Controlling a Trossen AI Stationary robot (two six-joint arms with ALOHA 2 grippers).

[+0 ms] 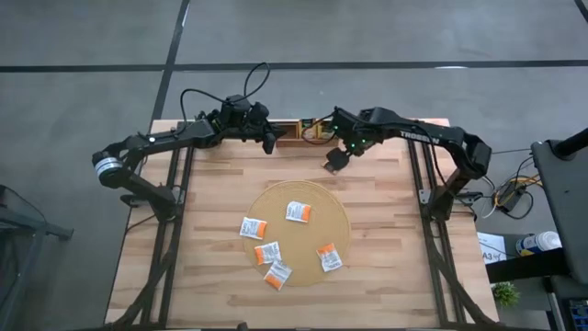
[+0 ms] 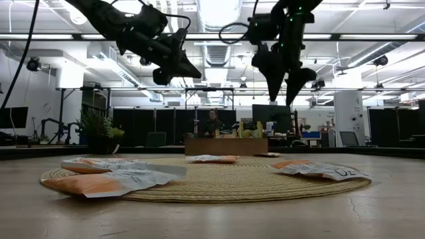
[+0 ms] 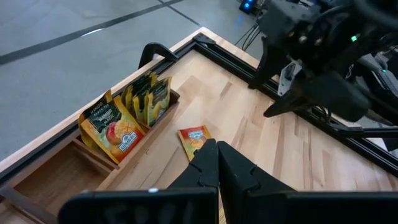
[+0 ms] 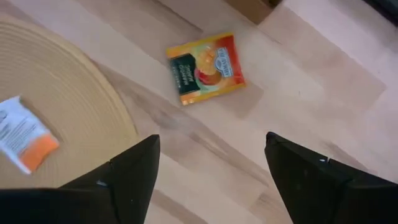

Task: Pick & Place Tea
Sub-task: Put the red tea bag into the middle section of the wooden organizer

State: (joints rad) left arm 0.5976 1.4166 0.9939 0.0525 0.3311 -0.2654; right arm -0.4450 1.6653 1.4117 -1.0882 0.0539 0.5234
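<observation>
An orange tea sachet lies flat on the bare wood between the round tan mat and the wooden tray; it also shows in the left wrist view. My right gripper hangs open above the table, just short of the sachet, pointing steeply down. My left gripper is shut and empty, held in the air beside the tray's left end. Several white-and-orange sachets lie flat on the mat. Green-and-yellow sachets stand in the tray.
The tray sits at the table's far edge, between the two grippers. The mat fills the table's middle. Bare wood lies to the mat's left and right. Dark frame rails run along both table sides.
</observation>
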